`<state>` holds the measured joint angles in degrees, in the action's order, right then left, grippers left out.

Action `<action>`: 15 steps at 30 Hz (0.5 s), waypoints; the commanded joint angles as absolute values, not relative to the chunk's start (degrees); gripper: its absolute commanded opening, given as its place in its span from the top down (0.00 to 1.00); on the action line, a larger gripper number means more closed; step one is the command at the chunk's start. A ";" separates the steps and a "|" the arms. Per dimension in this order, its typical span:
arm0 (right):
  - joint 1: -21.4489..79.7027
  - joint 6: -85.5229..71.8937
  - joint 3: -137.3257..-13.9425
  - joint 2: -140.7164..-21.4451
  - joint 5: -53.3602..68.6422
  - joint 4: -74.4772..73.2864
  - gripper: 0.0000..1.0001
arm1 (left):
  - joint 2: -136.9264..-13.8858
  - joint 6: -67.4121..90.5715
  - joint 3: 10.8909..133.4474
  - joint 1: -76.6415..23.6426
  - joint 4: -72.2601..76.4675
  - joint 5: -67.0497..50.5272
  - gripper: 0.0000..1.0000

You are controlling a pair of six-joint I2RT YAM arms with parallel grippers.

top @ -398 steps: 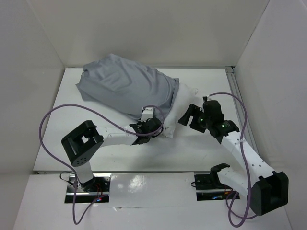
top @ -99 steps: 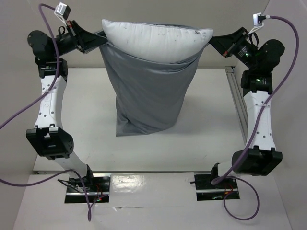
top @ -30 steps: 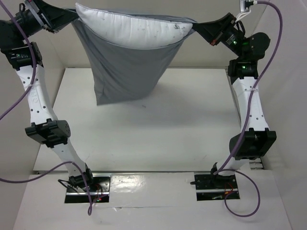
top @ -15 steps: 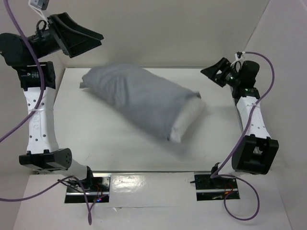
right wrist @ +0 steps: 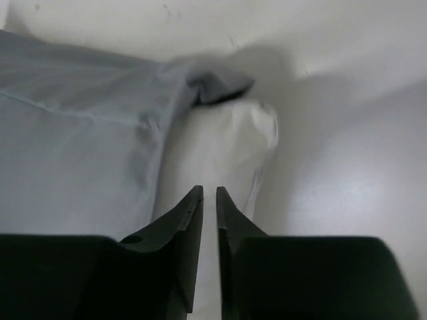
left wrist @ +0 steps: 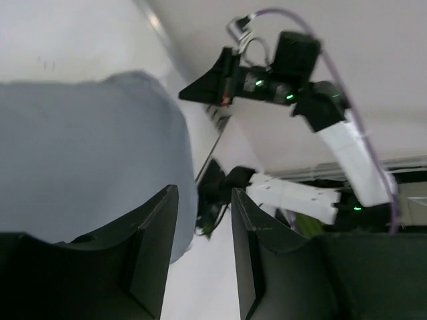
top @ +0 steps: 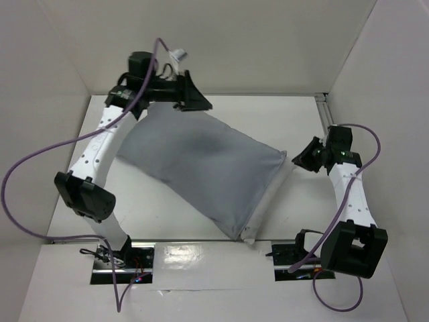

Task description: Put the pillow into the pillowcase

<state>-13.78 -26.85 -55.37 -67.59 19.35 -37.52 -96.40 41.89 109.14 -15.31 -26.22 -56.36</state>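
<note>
Lying dropped on table [top: 167,225], pillowcase [top: 201,164] sheathes pillow [right wrist: 220,150]; left jaws apart, right jaws narrowly apart.

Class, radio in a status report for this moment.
Left gripper open, empty. Right gripper barely open, empty. Pillow lying in pillowcase, white end showing. Nothing in the way.

A white table [top: 167,221] fills the middle of the scene, its matte top evenly lit from above, with only soft shadows. Plain off-white panels box it in on three sides: a back wall [top: 255,47], a left wall [top: 33,100] and a right wall [top: 395,87], the side ones slanting outward toward the near edge. A slim metal rail [top: 326,114] runs along the table's right edge by the far corner. Along the near edge lies a glossy white strip [top: 201,258] that catches a bright reflection.
</note>
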 commanded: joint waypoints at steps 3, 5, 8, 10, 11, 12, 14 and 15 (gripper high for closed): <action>-14.77 -33.22 -47.56 -61.88 16.61 -42.97 0.89 | -98.43 23.12 119.96 -33.52 -53.33 -23.96 0.52; -16.17 -33.74 -45.80 -60.12 16.00 -44.11 0.89 | -100.27 22.59 120.50 -39.17 -57.54 -11.50 0.48; -16.17 -33.75 -45.18 -58.01 16.00 -46.40 0.50 | -103.43 23.20 121.02 -49.89 -60.11 1.78 0.35; -16.70 -33.75 -43.07 -56.26 17.13 -46.93 0.32 | -105.37 24.96 121.55 -56.93 -61.35 6.74 0.31; -16.70 -33.75 -41.33 -55.55 18.18 -46.93 0.32 | -106.51 25.57 123.12 -58.78 -62.39 10.25 0.31; -16.70 -33.75 -40.18 -54.76 19.41 -46.15 0.32 | -108.96 27.40 123.92 -60.54 -63.71 11.68 0.30; -16.70 -32.88 -37.11 -53.61 25.64 -43.00 0.36 | -110.65 29.00 124.72 -64.06 -64.34 13.62 0.30; -15.92 -32.87 -34.13 -52.74 27.49 -41.67 0.39 | -110.65 29.61 124.72 -64.77 -64.34 15.19 0.30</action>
